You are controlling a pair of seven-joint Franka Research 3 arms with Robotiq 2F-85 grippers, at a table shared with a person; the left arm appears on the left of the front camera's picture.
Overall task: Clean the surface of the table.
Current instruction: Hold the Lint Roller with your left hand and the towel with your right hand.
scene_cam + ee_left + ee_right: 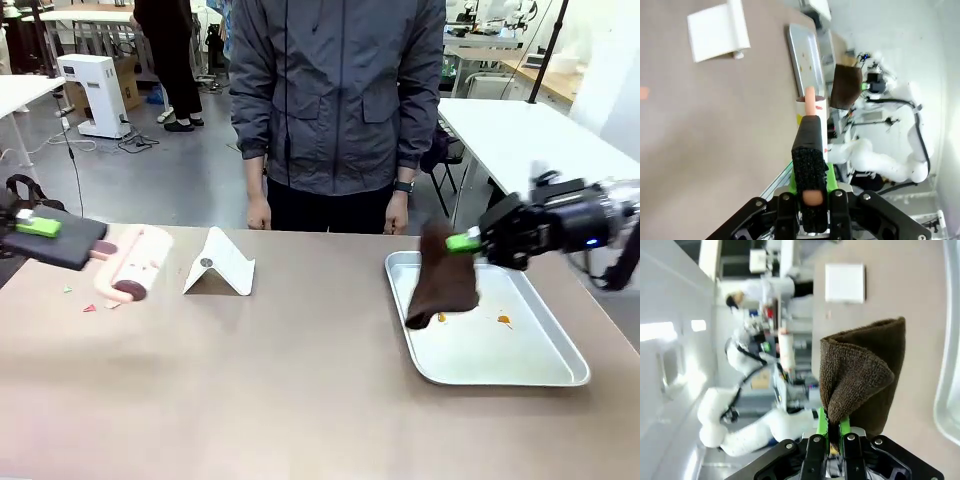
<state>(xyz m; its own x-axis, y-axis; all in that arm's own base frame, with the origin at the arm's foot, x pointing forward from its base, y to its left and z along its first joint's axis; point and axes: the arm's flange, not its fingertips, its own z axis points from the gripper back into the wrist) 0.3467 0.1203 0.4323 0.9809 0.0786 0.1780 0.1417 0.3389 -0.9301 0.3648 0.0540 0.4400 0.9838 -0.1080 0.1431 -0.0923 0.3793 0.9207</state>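
The brownish-tan table (300,390) spreads across the front view. At its far left my left gripper (35,228) is shut on the pink handle of a lint roller (135,262), whose pink and white roll rests low over the table top. In the left wrist view the roller's handle (810,160) runs straight out from the left gripper (812,200). On the right, my right gripper (465,240) is shut on a brown cloth (445,282) that hangs down over a silver tray (560,372). The right wrist view shows the cloth (860,370) bunched between the green pads of the right gripper (834,432).
A white folded stand (220,265) sits left of centre. Small red and green crumbs (88,307) lie near the roller. Orange smears (503,320) mark the tray. A person (335,100) stands at the far edge, hands down by the table.
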